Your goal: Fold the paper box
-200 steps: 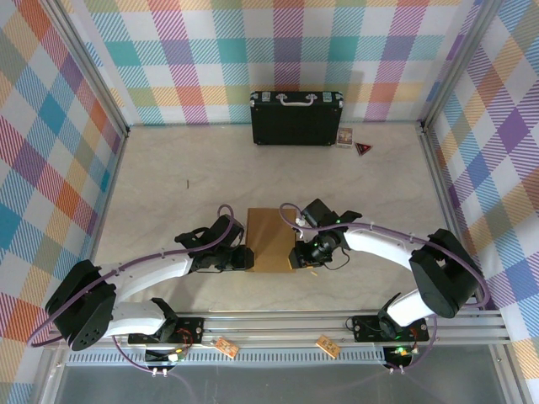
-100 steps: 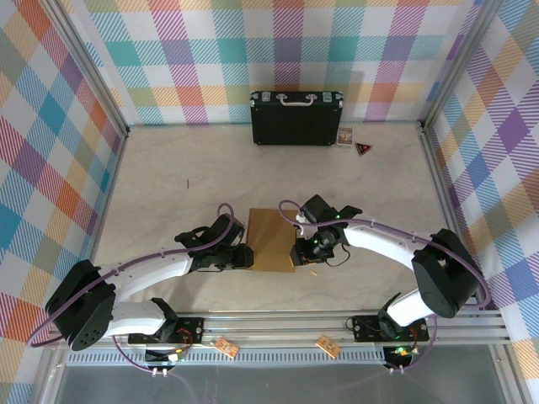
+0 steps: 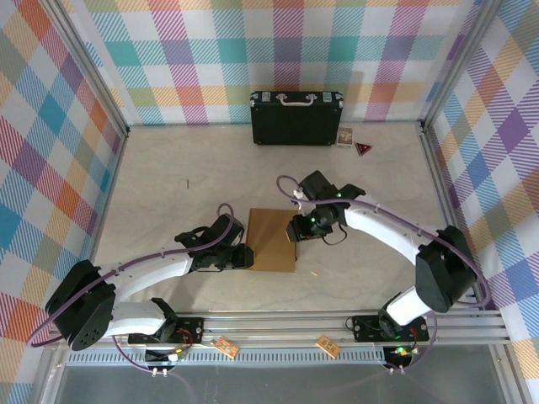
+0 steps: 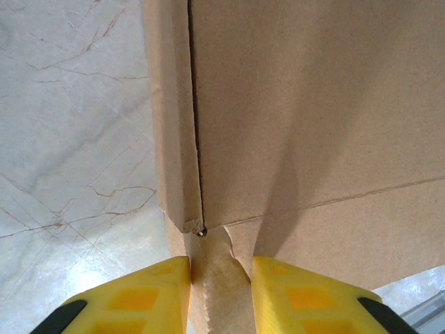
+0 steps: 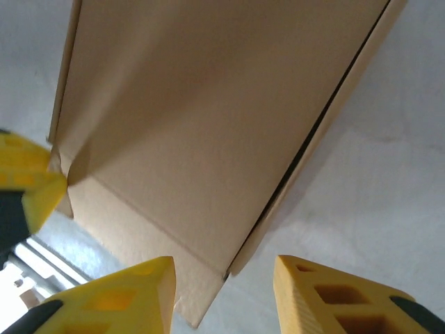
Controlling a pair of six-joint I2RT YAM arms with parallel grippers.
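Sitting on the table (image 3: 168, 185) near its front edge, the paper box (image 3: 272, 240) has the left gripper's part-open fingers at its front-left corner, while the right gripper (image 5: 222, 278) hangs by the right edge, fingers spread, gripping nothing.

Top external camera: fixed high behind the arm bases, angled down and forward; distant; takes in the whole table (image 3: 168, 185) up to the checked back wall (image 3: 278, 50); left wrist camera: sights along the left gripper (image 4: 221, 271), very close on the paper box (image 4: 313, 104), table at its left; right wrist camera: sights along the right gripper (image 5: 222, 289), equally close, facing the box from the opposite side; shared: the box in all three; the left gripper's yellow tip at the right wrist view's left edge.
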